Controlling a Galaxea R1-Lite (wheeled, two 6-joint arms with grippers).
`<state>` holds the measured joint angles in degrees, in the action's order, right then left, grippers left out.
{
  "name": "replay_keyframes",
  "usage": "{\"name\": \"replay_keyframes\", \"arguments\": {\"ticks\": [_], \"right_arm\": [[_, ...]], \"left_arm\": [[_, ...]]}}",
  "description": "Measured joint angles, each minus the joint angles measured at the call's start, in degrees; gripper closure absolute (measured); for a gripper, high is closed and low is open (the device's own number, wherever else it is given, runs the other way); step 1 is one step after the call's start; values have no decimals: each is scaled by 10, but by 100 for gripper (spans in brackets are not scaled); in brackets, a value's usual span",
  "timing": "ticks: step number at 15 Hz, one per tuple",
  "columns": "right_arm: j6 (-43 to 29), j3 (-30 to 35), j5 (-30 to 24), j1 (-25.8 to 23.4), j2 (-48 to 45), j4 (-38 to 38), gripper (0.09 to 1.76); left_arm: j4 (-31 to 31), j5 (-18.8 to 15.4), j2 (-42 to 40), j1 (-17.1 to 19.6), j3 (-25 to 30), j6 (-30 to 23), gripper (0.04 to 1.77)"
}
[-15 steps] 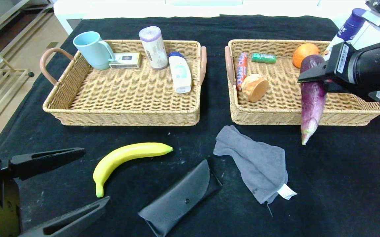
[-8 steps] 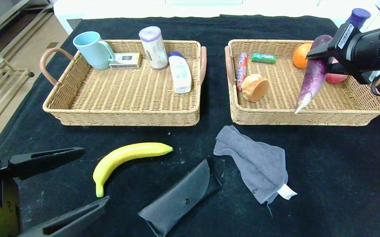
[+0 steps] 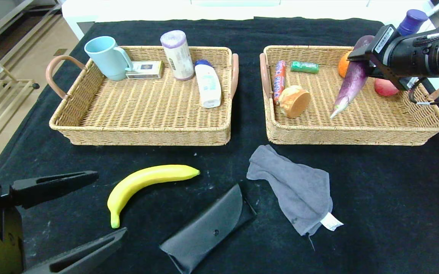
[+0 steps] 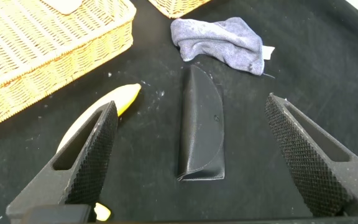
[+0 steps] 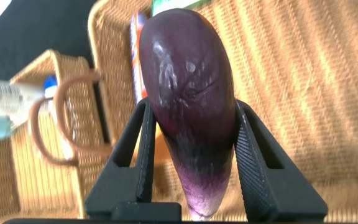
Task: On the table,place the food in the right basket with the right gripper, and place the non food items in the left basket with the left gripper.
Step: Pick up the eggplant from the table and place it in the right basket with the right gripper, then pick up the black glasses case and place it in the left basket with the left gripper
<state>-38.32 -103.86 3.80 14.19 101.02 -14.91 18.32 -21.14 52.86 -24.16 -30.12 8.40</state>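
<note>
My right gripper (image 3: 358,61) is shut on the thick end of a purple eggplant (image 3: 350,85) and holds it in the air over the right basket (image 3: 356,137), tip slanting down toward the basket floor. The right wrist view shows the eggplant (image 5: 188,93) clamped between both fingers (image 5: 257,162). On the black cloth in front lie a yellow banana (image 3: 147,182), a black glasses case (image 3: 208,228) and a grey cloth (image 3: 299,188). My left gripper (image 3: 105,201) stands open at the near left, with the glasses case (image 4: 201,134) lying ahead between its fingers and the banana (image 4: 101,112) beside one.
The right basket holds an orange (image 3: 342,64), a red apple (image 3: 385,87), a bread roll (image 3: 294,101), a red candy tube (image 3: 279,80) and a green pack (image 3: 304,67). The left basket (image 3: 139,135) holds a blue mug (image 3: 107,57), a small box, a roll and a lotion bottle (image 3: 208,85).
My right gripper has carried the eggplant from across the right basket's near rim level and farther back over the basket, and the eggplant now slants. The left arm has not moved.
</note>
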Motion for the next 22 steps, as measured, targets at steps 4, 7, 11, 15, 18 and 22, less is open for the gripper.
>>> {"name": "replay_keyframes", "arguments": {"ticks": [4, 7, 11, 15, 18, 22], "right_arm": [[0, -15, -3, -29, 32, 34, 102], [0, -16, -7, -32, 40, 34, 102], [0, -15, -6, -33, 43, 34, 93], [3, -12, -6, -33, 42, 33, 61], [4, -10, -5, -31, 40, 30, 46], [20, -7, -5, -26, 34, 25, 33]], "left_arm": [[1, 0, -1, 0, 0, 0, 9], [1, 0, -1, 0, 0, 0, 9], [1, 0, -1, 0, 0, 0, 9], [1, 0, -1, 0, 0, 0, 9], [1, 0, -2, 0, 0, 0, 9], [1, 0, -2, 0, 0, 4, 9]]}}
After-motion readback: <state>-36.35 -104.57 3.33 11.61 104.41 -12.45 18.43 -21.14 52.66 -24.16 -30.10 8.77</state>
